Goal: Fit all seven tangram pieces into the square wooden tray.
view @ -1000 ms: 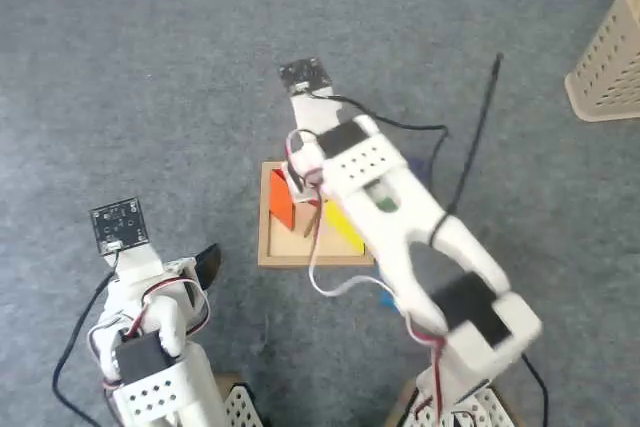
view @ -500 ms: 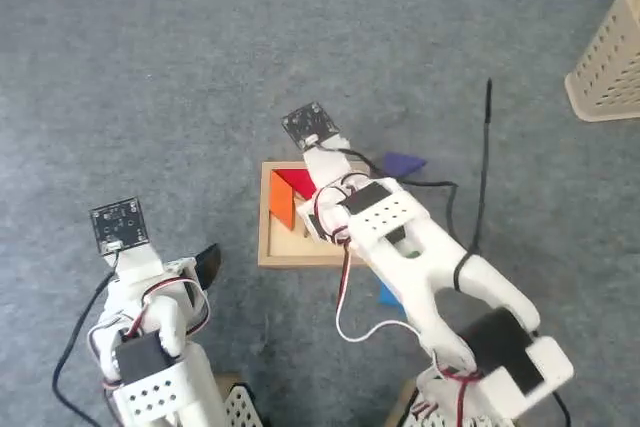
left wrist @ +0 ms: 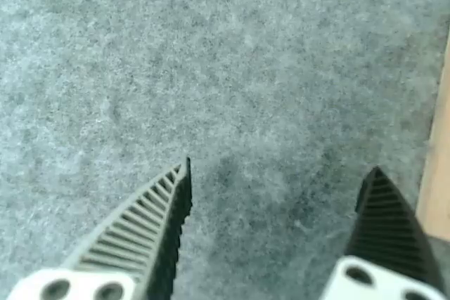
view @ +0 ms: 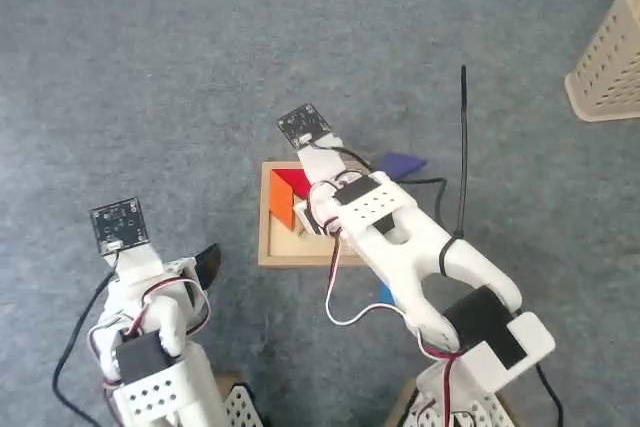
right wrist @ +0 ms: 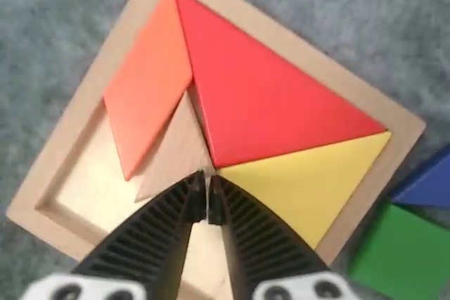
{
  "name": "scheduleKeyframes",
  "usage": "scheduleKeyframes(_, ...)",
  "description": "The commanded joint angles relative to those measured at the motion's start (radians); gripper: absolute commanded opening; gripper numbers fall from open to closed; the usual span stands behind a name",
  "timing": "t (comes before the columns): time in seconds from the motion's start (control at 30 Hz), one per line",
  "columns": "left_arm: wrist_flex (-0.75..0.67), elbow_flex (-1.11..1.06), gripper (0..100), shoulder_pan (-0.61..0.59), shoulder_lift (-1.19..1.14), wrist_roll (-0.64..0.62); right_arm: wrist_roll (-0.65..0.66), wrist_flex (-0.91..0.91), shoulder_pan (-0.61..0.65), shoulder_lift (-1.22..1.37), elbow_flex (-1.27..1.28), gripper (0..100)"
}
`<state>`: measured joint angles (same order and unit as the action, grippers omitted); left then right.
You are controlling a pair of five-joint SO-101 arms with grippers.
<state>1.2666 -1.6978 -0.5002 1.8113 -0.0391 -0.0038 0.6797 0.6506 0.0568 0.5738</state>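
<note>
You have one square wooden tray point(view: 290, 261) just left of centre in the high view, and the right arm point(view: 400, 237) lies across it, hiding most of it. The right wrist view lets you count four pieces inside the tray:
- one orange parallelogram point(right wrist: 151, 82)
- one large red triangle point(right wrist: 267, 103)
- one yellow triangle point(right wrist: 302, 187)
- one tan triangle point(right wrist: 176, 152), touching the orange and red pieces

Three more sit outside on the grey carpet point(left wrist: 211, 68). One blue piece point(right wrist: 429, 180) and one green piece point(right wrist: 401, 258) are just beside the tray's corner. One purple piece point(view: 403, 163) is to the upper right of the tray in the high view.

Your right gripper point(right wrist: 206, 186) hangs by the tan triangle's tip, its fingers pressed almost together with nothing between them. Your left gripper point(left wrist: 280, 170), at the lower left of the high view, has its fingers spread wide over bare carpet.

One slatted basket point(view: 605, 57) stands at the upper right edge, and one black cable point(view: 462, 147) rises from the right arm.
</note>
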Motion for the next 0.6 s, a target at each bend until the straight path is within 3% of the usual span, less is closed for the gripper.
scheduleKeyframes(0.0,-0.002,0.013,35,0.002,0.012,0.002,0.011,-0.018,0.036,-0.007,-0.064,0.7)
scheduleKeyframes(0.57,-0.002,0.013,35,0.002,0.012,0.002,0.012,0.012,0.053,0.074,-0.1,0.7)
